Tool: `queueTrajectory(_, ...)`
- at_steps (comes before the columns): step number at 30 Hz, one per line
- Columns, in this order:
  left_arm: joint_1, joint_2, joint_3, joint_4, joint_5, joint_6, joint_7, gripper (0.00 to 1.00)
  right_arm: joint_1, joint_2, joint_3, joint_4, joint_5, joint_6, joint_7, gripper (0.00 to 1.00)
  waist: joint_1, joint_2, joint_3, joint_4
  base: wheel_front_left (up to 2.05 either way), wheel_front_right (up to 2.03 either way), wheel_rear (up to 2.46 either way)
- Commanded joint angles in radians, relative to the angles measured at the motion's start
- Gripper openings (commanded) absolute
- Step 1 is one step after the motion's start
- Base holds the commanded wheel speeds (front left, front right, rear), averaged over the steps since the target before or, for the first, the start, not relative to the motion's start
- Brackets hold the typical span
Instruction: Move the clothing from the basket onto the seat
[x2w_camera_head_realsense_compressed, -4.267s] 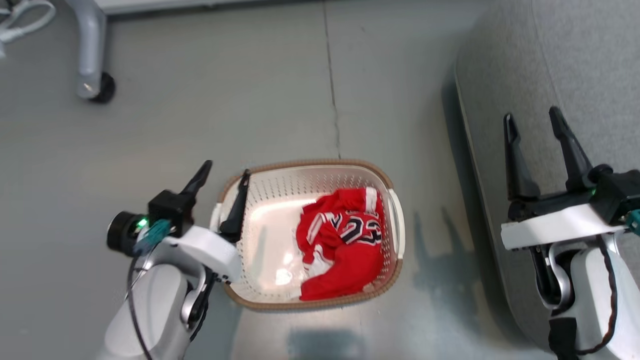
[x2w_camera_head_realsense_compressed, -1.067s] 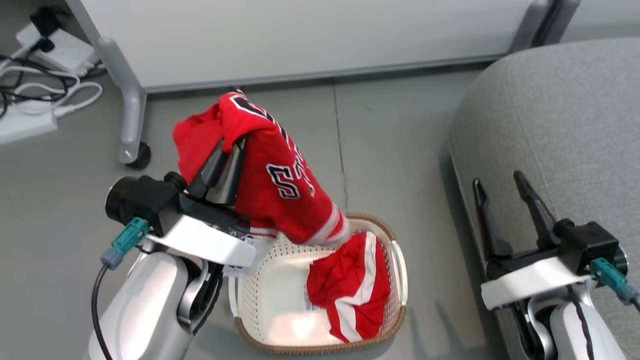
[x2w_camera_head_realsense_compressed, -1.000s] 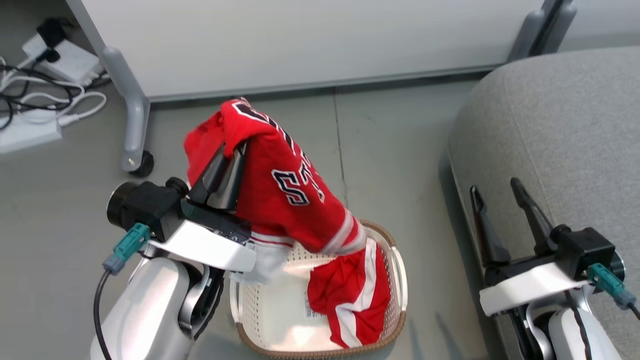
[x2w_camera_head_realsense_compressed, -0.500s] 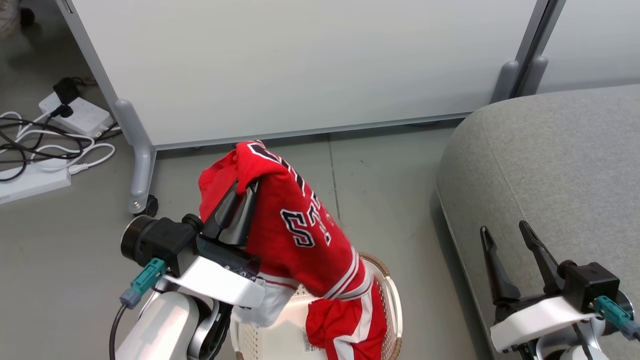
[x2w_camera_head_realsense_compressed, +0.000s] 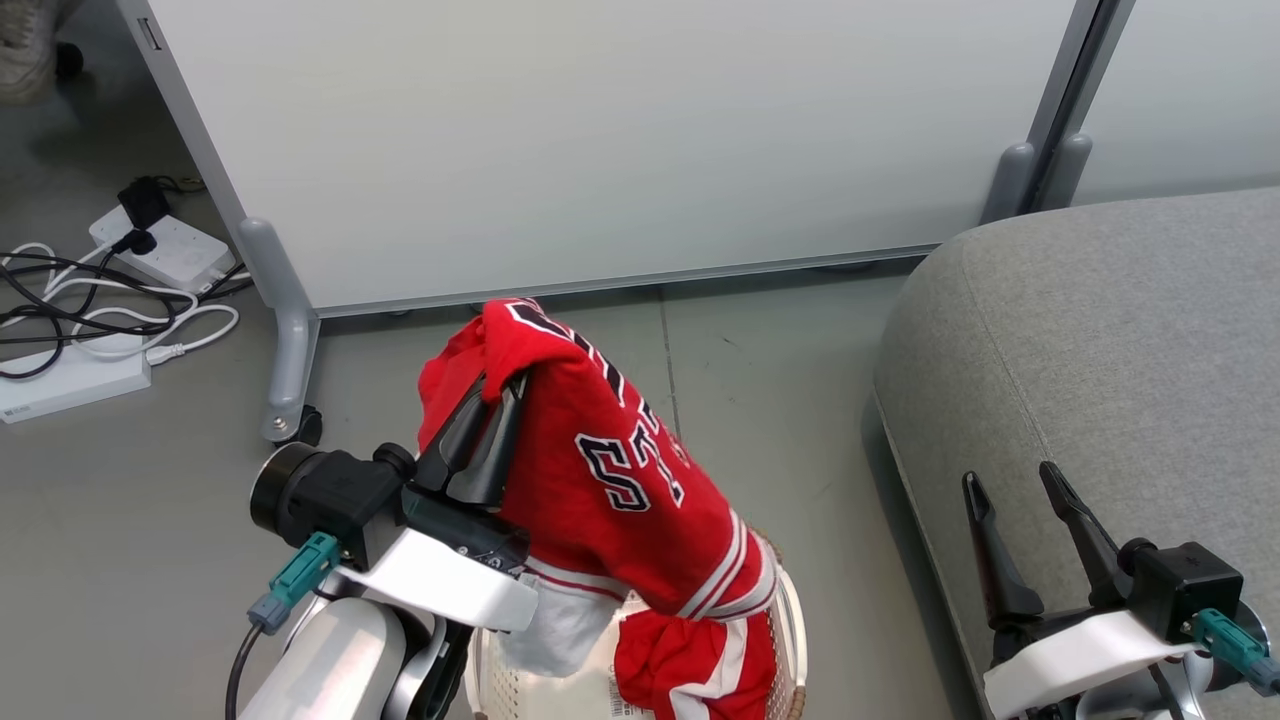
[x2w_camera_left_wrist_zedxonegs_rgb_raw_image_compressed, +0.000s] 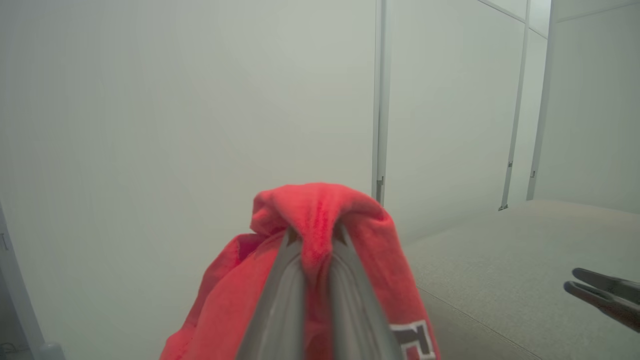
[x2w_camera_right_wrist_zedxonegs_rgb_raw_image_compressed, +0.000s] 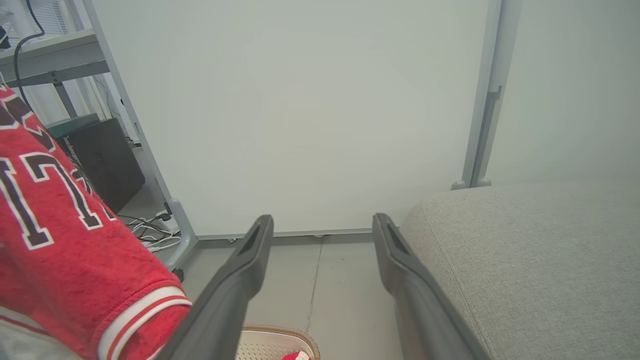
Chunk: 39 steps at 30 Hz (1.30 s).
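Your left hand (x2w_camera_head_realsense_compressed: 497, 386) grips the jersey (x2w_camera_head_realsense_compressed: 610, 480) over grey floor (x2w_camera_head_realsense_compressed: 780, 400); your right hand (x2w_camera_head_realsense_compressed: 1008, 476) gapes beside the sofa (x2w_camera_head_realsense_compressed: 1100, 350), white partition (x2w_camera_head_realsense_compressed: 600, 140) behind.

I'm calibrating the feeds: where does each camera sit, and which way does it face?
Head view: on the head, facing down and forward over basket, sofa and floor; left gripper shut on the jersey, right gripper open.
Left wrist view: on the left wrist, facing along its fingers at the panel.
Right wrist view: on the right wrist, facing the same panel between open fingers.
Both wrist views share panel, sofa, jersey.
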Motion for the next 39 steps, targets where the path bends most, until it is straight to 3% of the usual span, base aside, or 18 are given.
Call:
queueTrajectory(1, 0.004, 0.004, -0.001, -0.007, 0.001, 0.002, -0.002, 0.0, 0.01, -0.005, 0.0, -0.003, 0.007, 0.002, 0.001, 1.0, 0.0, 0.0, 0.001, 0.003, 0.0, 0.0, 0.0)
queueTrajectory(11, -0.011, 0.018, -0.017, -0.011, 0.009, -0.004, 0.004, 0.0, -0.004, -0.005, 0.003, 0.003, 0.015, 0.002, -0.01, 1.0, 0.0, 0.0, 0.008, 0.013, 0.0, 0.0, 0.0)
queueTrajectory(16, -0.013, 0.017, -0.025, -0.012, 0.007, -0.004, 0.005, 0.0, -0.043, -0.004, 0.055, -0.011, 0.035, 0.002, -0.015, 1.0, 0.0, 0.0, 0.003, 0.015, 0.0, 0.0, 0.0)
queueTrajectory(22, -0.03, 0.013, -0.031, -0.011, 0.005, -0.007, 0.004, 0.0, -0.16, -0.005, 0.264, -0.001, 0.102, 0.002, -0.021, 1.0, 0.0, 0.0, 0.01, 0.025, 0.0, 0.0, 0.0)
queueTrajectory(30, -0.047, 0.004, -0.053, -0.006, 0.011, -0.019, 0.003, 0.0, -0.34, -0.005, 0.553, 0.128, 0.218, 0.002, -0.059, 1.0, 0.0, 0.0, 0.015, 0.06, 0.0, 0.0, 0.0)
queueTrajectory(39, -0.051, 0.002, -0.076, -0.017, 0.015, -0.024, 0.003, 0.0, -0.482, -0.005, 0.734, 0.35, 0.315, 0.002, -0.085, 1.0, 0.0, 0.0, 0.016, 0.08, 0.0, 0.0, 0.0)
